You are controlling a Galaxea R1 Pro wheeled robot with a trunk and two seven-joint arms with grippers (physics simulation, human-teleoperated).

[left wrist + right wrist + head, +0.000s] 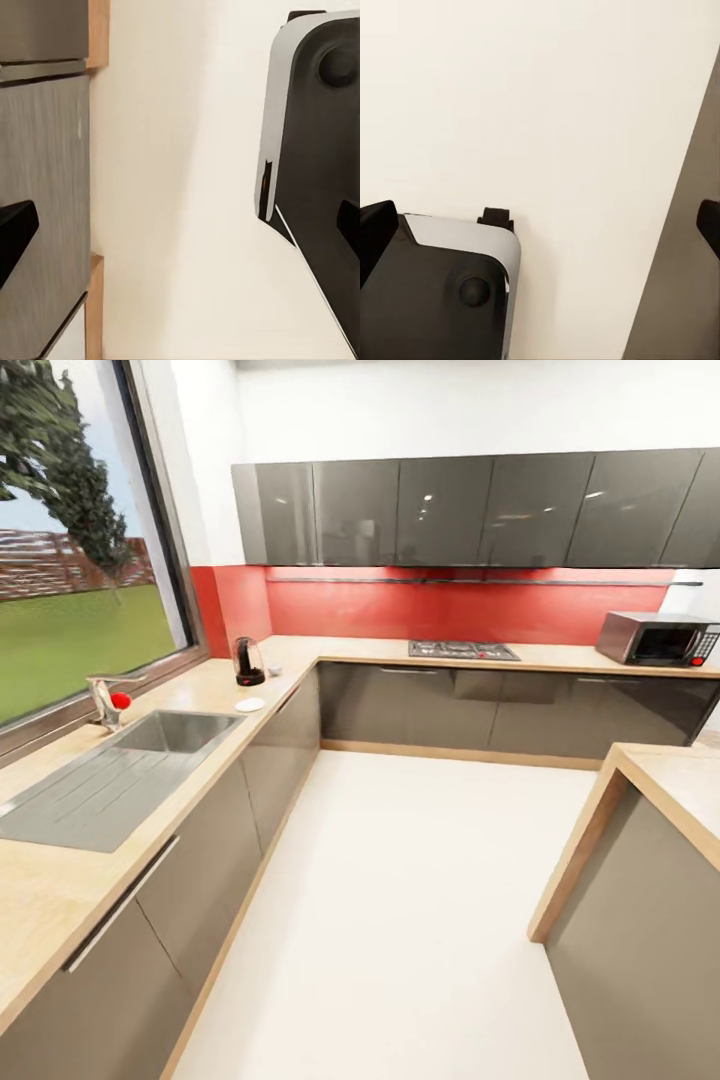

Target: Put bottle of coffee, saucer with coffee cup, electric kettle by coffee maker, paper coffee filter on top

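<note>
Electric kettle (248,661) far left on the counter (60,880) corner, saucer (250,705) just nearer, left hand (180,229) and right hand (540,225) both spread open (empty) over floor, well apart from them

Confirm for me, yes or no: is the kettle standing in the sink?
No. In the head view the kettle stands on the countertop near the corner, beyond the sink, with the saucer between them.

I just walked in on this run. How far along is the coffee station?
Barely begun. Done: the electric kettle and saucer already sit on the countertop. In hand: nothing; both grippers hang open over the floor. Left: placing the remaining items.
</note>
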